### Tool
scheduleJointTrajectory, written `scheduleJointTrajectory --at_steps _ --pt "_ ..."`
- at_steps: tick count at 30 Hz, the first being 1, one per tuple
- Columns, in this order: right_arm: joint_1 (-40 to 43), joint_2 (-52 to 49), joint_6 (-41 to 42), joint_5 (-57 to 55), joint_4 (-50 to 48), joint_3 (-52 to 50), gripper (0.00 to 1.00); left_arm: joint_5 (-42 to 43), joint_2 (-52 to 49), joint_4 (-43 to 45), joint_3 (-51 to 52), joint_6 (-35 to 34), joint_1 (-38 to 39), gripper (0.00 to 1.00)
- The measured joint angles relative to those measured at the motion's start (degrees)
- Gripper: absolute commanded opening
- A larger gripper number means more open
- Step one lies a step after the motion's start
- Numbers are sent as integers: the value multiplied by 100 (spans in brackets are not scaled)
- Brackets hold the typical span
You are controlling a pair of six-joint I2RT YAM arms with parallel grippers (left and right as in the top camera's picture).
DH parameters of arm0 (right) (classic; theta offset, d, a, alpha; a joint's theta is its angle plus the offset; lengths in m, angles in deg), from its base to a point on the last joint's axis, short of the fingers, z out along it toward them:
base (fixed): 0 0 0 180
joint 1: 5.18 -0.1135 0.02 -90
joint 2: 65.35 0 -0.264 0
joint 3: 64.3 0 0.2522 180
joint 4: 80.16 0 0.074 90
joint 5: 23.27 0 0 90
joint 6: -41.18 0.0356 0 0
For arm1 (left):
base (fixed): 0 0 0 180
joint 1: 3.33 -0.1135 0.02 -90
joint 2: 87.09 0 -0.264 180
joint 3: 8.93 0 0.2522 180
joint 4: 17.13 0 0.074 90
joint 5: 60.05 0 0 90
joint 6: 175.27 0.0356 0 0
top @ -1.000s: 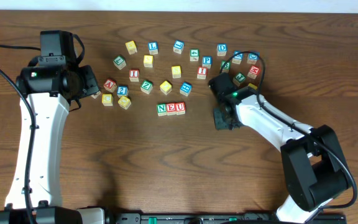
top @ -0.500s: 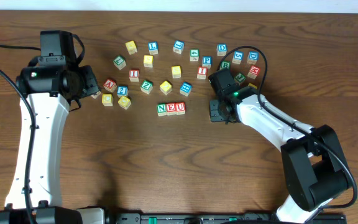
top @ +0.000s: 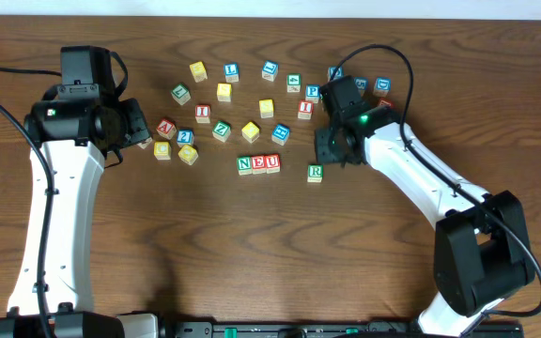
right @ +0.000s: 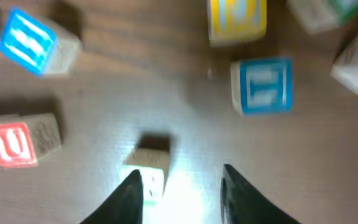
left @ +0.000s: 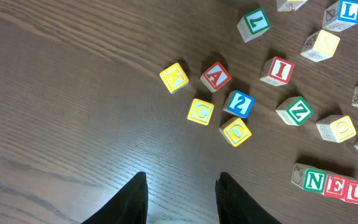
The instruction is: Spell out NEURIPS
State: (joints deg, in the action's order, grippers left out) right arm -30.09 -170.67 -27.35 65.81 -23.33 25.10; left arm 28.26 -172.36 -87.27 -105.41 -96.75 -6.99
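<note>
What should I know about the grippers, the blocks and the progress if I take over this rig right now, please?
Left gripper: open, empty, above the table.
Right gripper: open, empty, hovering by the R block.
Done: N, E and U touch in a row.
The R block lies right of U with a gap, slightly lower, so it is not yet in line.
Left to do: close up R, then add I, P and S. I cannot pick out an S.
</note>
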Motion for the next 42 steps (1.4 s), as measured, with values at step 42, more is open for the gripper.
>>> scheduleJointTrajectory --at_steps 42 --pt "-361 -732 417 435 682 986 55 0 0 28 0 0 0 36"
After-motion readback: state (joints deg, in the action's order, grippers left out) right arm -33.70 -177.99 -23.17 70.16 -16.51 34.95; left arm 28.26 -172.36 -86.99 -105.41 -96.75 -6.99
